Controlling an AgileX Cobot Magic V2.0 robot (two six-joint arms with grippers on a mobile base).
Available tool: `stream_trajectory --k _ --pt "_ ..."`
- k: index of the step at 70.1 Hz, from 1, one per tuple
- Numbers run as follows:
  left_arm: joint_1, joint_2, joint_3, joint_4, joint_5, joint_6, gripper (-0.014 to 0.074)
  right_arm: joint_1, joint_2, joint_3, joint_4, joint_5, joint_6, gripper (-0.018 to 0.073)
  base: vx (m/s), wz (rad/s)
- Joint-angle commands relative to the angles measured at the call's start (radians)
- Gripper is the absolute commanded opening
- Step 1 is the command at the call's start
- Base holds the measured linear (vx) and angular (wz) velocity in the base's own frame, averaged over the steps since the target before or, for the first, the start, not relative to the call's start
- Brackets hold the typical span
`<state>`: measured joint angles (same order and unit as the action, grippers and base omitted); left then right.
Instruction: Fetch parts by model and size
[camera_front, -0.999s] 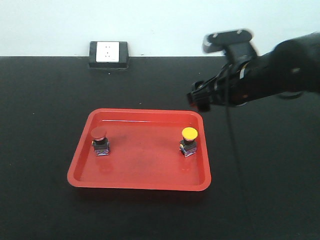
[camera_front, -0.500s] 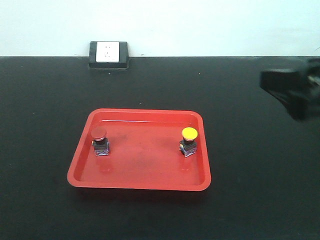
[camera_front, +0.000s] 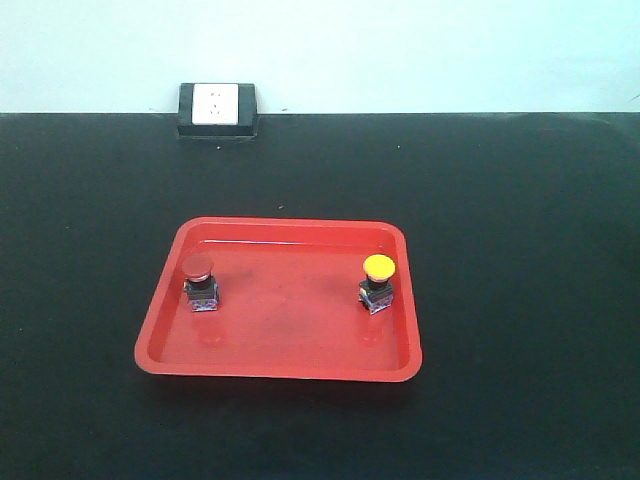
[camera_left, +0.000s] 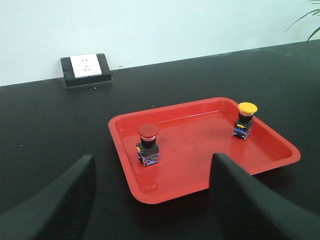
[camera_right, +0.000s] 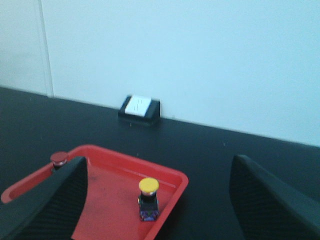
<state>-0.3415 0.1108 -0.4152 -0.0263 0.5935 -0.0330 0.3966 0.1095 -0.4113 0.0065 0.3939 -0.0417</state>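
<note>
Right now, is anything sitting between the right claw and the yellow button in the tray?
Nothing visible. The right claw is open and the yellow-capped switch stands alone near the red tray rim.

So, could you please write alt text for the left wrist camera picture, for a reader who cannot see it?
A red tray on a black table holds two upright push-button switches: the red-capped switch near its left side and the yellow-capped switch towards its far right corner. The open left gripper frames the foreground, holding nothing. A white wall socket sits at the table's far edge.
</note>
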Motion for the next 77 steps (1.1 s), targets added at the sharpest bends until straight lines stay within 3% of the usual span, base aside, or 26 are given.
stream_trajectory --k 1,10,16,20,29,77 --pt "-0.007 0.013 -0.021 -0.006 -0.078 -0.001 0.0429 -0.004 -0.079 0.062 -0.006 -0.135 -0.013 0.0546 0.00 0.00" --pt "-0.007 0.013 -0.021 -0.006 -0.078 -0.001 0.0285 -0.004 -0.127 0.127 -0.006 -0.165 -0.013 0.0517 0.00 0.00" --pt "-0.007 0.013 -0.021 -0.006 -0.078 -0.001 0.0121 -0.004 -0.122 0.133 -0.006 -0.152 -0.013 0.0422 0.00 0.00" --pt "-0.007 0.013 -0.021 -0.006 -0.078 -0.001 -0.0008 -0.004 -0.118 0.133 -0.006 -0.151 -0.013 0.0309 0.00 0.00" --pt "-0.007 0.013 -0.021 -0.006 -0.081 -0.001 -0.0008 -0.004 -0.118 0.133 -0.006 -0.151 -0.013 -0.0018 0.00 0.00" --pt "-0.007 0.013 -0.021 -0.006 -0.079 -0.001 -0.0008 -0.004 -0.118 0.133 0.010 -0.147 -0.008 -0.0010 0.00 0.00"
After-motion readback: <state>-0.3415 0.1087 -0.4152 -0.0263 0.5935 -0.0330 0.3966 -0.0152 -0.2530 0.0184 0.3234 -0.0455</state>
